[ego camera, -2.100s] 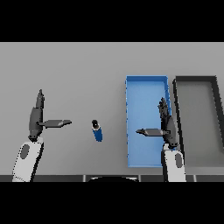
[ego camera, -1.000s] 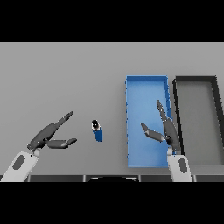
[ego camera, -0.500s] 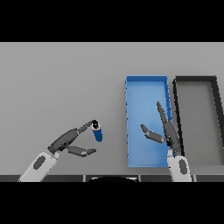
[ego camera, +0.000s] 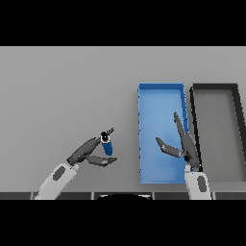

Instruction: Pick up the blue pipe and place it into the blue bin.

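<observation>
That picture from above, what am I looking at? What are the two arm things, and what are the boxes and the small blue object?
You are seeing through the robot's head, looking down at a grey table. The two white and grey arms are its own, each ending in a dark hand. The left hand has its fingers and thumb on either side of a small blue pipe, though no firm grip shows yet. The right hand hangs open over the blue bin, holding nothing. Beside that bin, on its right, sits a black bin. The pipe is meant to go into the blue one.
</observation>
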